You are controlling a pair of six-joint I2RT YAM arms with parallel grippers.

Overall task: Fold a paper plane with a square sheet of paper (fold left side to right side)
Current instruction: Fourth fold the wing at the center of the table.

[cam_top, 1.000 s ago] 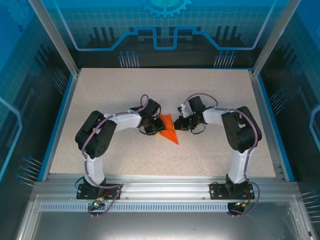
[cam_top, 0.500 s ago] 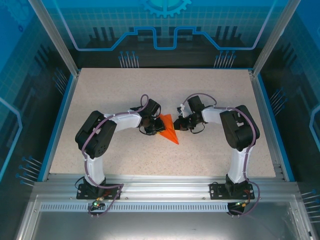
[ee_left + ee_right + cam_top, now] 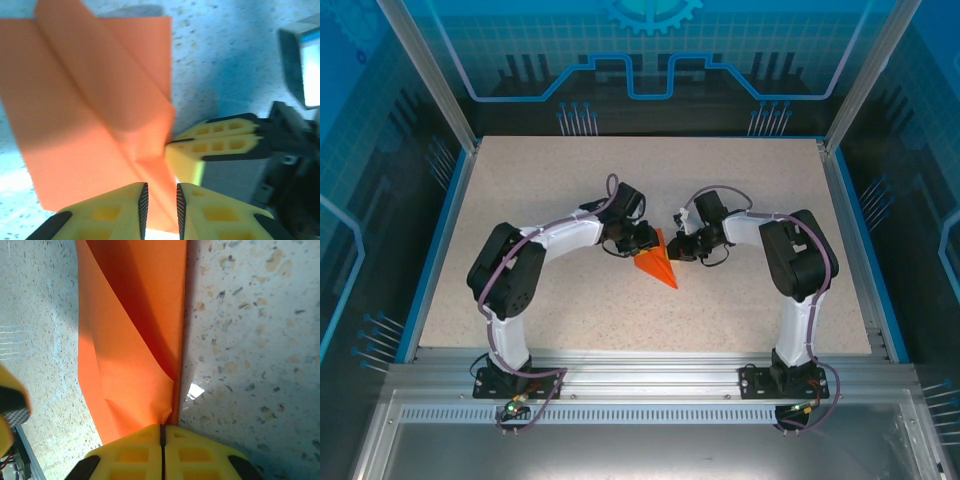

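Observation:
The orange sheet of paper (image 3: 660, 268) lies mid-table, folded into a pointed dart outline with its tip toward the near right. My left gripper (image 3: 642, 243) is at its far left edge. In the left wrist view the paper (image 3: 90, 100) has a raised crease, and my left gripper (image 3: 160, 187) stands a narrow gap open with nothing between the jaws. My right gripper (image 3: 678, 247) is on the paper's right edge. In the right wrist view it (image 3: 161, 427) is shut, pinching the paper (image 3: 135, 330) at a crumpled corner. Its yellow fingers (image 3: 220, 132) touch the paper's edge.
The speckled table (image 3: 520, 190) has a blue raised rim (image 3: 440, 240) on its sides. An aluminium rail (image 3: 640, 375) carrying both arm bases runs along the near edge. Both elbows (image 3: 510, 270) (image 3: 800, 255) stand out to the sides of the paper.
My left gripper has swung right and farther back, now reaching over the paper's far left edge, and more of the orange shape shows. The right gripper keeps its pinch in place.

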